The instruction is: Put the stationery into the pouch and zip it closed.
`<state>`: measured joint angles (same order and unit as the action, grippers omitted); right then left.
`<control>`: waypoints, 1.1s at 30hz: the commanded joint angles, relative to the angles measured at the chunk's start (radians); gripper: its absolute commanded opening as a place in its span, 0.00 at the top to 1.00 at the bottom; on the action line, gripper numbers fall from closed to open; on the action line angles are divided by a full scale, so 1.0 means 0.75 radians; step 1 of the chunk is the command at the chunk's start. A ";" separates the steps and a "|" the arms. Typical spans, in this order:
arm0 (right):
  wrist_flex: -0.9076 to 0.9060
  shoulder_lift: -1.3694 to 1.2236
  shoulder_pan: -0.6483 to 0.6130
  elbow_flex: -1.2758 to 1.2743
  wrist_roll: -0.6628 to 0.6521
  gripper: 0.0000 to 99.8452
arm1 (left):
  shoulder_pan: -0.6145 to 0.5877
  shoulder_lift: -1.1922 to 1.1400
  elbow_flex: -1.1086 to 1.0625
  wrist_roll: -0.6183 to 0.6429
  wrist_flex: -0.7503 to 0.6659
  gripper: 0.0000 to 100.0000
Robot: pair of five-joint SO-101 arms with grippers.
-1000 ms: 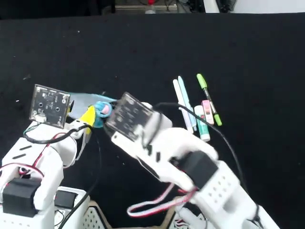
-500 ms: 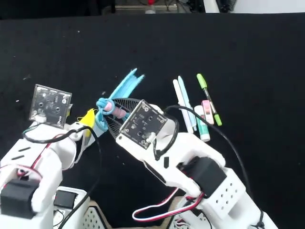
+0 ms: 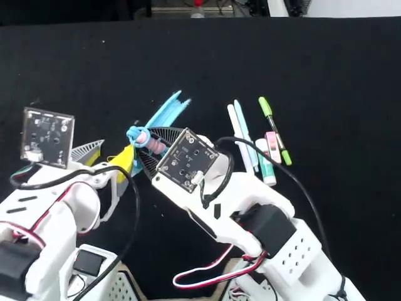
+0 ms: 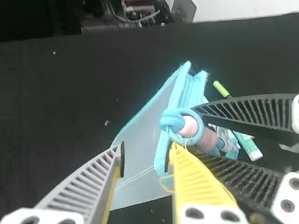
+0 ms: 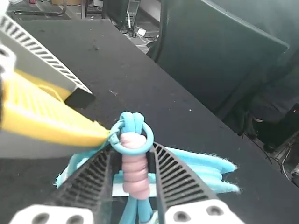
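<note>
The light blue pouch (image 3: pixel 164 111) hangs slanted above the black table (image 3: pixel 250 56), its zip edge (image 4: pixel 184 93) facing the right arm. My right gripper (image 3: pixel 150 144) is shut on the pink zipper pull (image 5: pixel 135 172), which hangs from a blue cord ring (image 5: pixel 132 135) at the pouch's near end. My left gripper (image 4: pixel 145 151) stands open, its grey finger (image 4: pixel 88 179) and yellow finger (image 4: pixel 191 182) on either side of the pouch's near corner (image 4: pixel 140 177). Two pale pens (image 3: pixel 241 135), a green highlighter (image 3: pixel 274 128) and two short sticks (image 3: pixel 268 157) lie right of the pouch.
The right arm's white body (image 3: pixel 250 219) and its cable (image 3: pixel 294 182) cross the front of the table close to the stationery. The table's far edge (image 3: pixel 200 19) meets a cluttered room behind.
The right arm rose slightly with the zipper pull. The left arm rose slightly and its gripper turned.
</note>
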<state>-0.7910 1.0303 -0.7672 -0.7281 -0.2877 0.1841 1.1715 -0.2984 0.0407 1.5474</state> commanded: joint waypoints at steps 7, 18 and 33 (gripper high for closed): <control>0.020 -0.019 0.014 0.005 -0.002 0.99 | 0.019 -0.043 0.017 0.008 0.074 0.83; 0.020 -0.015 0.123 0.015 -0.002 0.99 | -0.183 -0.033 0.026 0.002 0.063 0.83; 0.023 -0.015 0.299 0.044 -0.002 0.99 | -0.306 -0.045 0.032 0.000 0.029 0.83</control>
<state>-0.7910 1.0165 -0.6107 -0.7281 -0.2908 -0.0138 1.1607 -0.2954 0.0422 1.5781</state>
